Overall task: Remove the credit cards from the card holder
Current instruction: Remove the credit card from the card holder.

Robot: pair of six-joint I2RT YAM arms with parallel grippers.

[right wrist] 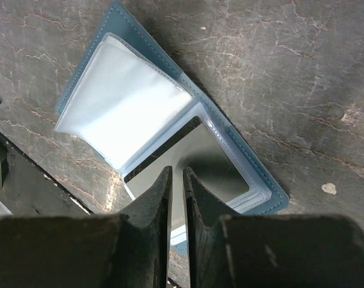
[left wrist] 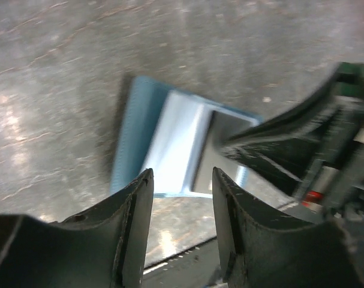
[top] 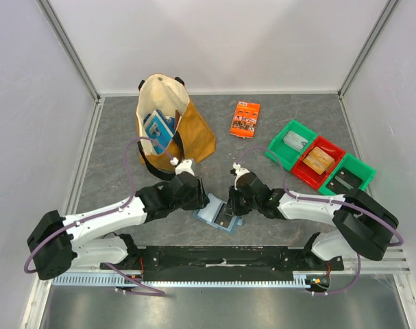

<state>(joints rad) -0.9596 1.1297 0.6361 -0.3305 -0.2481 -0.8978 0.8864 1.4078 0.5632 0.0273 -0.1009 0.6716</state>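
Light-blue card holder (right wrist: 131, 102) lies open and flat on the grey table (top: 297, 110), at the near edge between the two arms, with its clear pockets facing up. One dark card (right wrist: 220, 159) sits in the pocket under the right gripper (right wrist: 176, 174). That gripper's jaws stand narrow, with only a thin slit between them, over the card; whether they actually clamp it cannot be told. The left gripper (left wrist: 182, 180) hovers at the holder's other side with its jaws moderately apart and nothing between them. The step in hand is judged to be extraction of the dark card. To do it well, seat the right fingertips on the card alone, not on the pocket film. Draw the card out along the line of the pocket mouth, low and parallel to the table, without lifting. Bring the left gripper down onto the blue cover as a hold-down, so that the holder neither slides nor folds with the pull. Risk: a grip that includes the film drags the whole holder. Count: card holder, one; card seen in it, one, dark; no tan-orange card shows in the pockets. Elsewhere: tote bag (top: 194, 133), one; orange packet (top: 245, 118), one; green bins (top: 302, 127), two; red bin (top: 305, 171), one, holding a tan item (top: 319, 160) too small to identify.
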